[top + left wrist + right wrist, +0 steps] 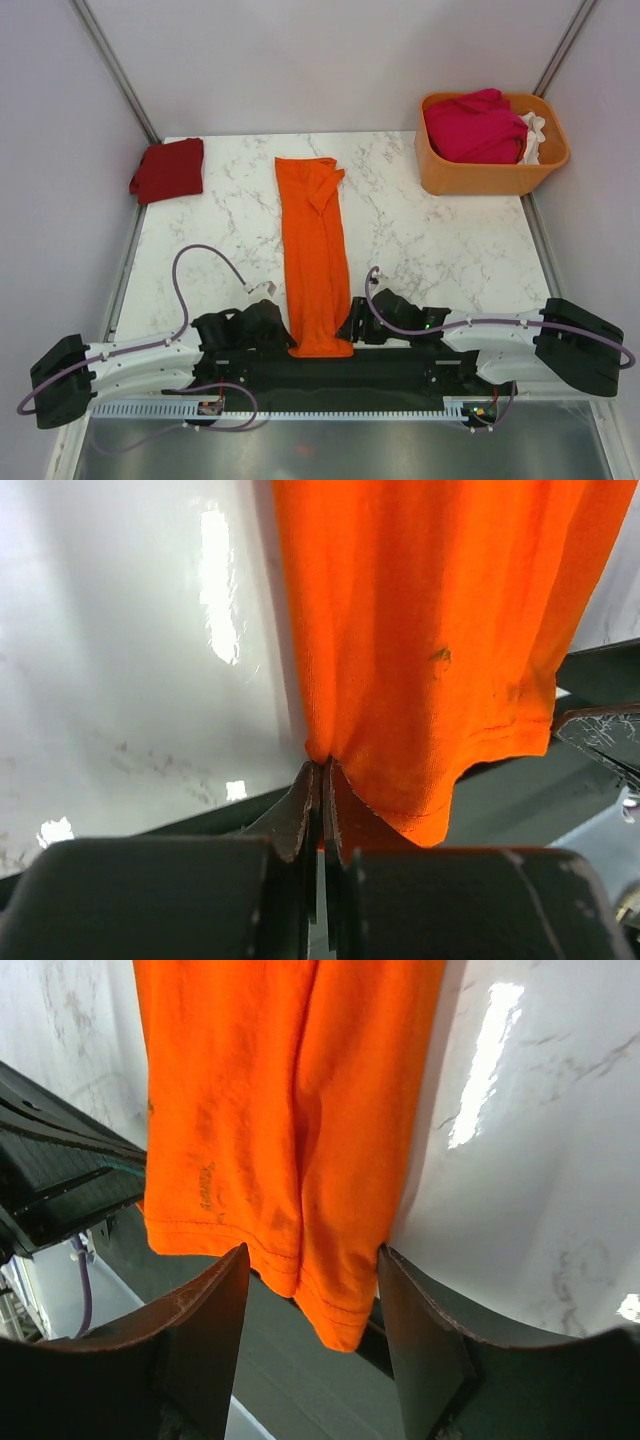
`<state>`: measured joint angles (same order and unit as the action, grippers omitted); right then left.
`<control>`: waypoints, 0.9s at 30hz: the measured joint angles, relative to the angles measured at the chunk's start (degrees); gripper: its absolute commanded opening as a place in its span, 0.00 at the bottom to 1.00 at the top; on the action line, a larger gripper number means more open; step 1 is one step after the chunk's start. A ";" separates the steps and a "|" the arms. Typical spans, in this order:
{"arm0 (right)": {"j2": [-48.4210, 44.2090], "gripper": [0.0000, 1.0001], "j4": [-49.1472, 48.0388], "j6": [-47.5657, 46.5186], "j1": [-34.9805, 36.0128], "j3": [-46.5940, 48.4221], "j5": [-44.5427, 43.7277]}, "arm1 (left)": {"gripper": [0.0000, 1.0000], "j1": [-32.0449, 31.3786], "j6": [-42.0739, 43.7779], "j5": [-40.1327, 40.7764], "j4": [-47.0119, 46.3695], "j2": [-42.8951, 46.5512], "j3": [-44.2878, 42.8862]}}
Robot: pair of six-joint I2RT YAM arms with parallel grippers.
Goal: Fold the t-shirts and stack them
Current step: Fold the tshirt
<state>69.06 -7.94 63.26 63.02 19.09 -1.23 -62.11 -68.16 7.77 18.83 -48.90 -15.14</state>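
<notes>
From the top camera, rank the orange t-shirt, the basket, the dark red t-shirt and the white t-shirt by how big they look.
1. orange t-shirt and basket: they look about alike, so I won't rank one over the other.
2. dark red t-shirt.
3. white t-shirt: only a bit shows.

Top cam looks down from high behind the near edge over the whole table (430,240), while the 2 wrist cams sit low & v. close at that edge, facing forward, all 3 sharing the orange shirt (315,250) at its near hem.
</notes>
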 measured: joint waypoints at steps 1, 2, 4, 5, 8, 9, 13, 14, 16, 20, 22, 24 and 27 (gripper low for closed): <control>0.28 0.62 -0.46 0.24 0.55 0.00 0.07 | 0.02 -0.04 -0.72 -0.52 1.07 1.29 0.33; 0.46 0.63 -0.79 0.55 1.01 -0.04 0.09 | 0.02 -0.13 -1.51 -0.81 2.49 2.27 0.39; 0.55 0.63 -1.81 1.46 1.81 -0.55 0.02 | 0.02 -0.13 -2.89 -1.05 4.46 3.23 0.42; 0.50 0.63 -2.73 2.14 2.16 -1.05 0.02 | 0.02 -0.13 -3.54 -1.14 5.46 3.23 0.39; 0.35 0.63 -3.61 3.43 3.32 -1.66 -0.04 | 0.02 -0.17 -5.51 -2.01 6.86 2.12 0.07; 0.26 0.64 -3.58 3.80 3.91 -1.70 -0.09 | 0.02 -0.22 -5.95 -2.16 7.04 1.62 -0.13; -0.39 0.66 -1.68 5.53 7.08 -2.45 -0.26 | 0.02 -0.35 -6.78 -2.43 7.80 0.66 -0.68; -0.48 0.66 -0.81 5.90 7.87 -3.04 -0.24 | 0.02 -0.37 -6.93 -2.40 7.98 0.66 -0.68; -1.05 0.68 -0.15 7.10 9.31 -3.85 -1.55 | 0.02 -0.37 -7.08 -2.40 8.31 0.70 -0.68; -1.55 0.70 -0.11 8.61 10.80 -4.07 -4.50 | 0.02 -0.39 -7.30 -2.40 8.72 0.72 -0.68; -1.46 0.69 -0.24 9.09 11.10 -4.07 -5.16 | 0.02 -0.39 -7.32 -2.40 8.85 0.72 -0.68; -1.05 0.63 -0.74 9.53 11.26 -4.07 -5.57 | 0.02 -0.39 -7.32 -2.40 8.87 0.63 -0.68; 0.57 0.44 -1.92 9.64 11.45 -4.00 -5.99 | 0.02 -0.39 -7.32 -2.40 8.90 0.46 -0.68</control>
<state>69.63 -9.87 72.90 74.48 15.09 -7.22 -62.50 -75.48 5.37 27.73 -48.45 -15.81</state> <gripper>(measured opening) 0.551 0.033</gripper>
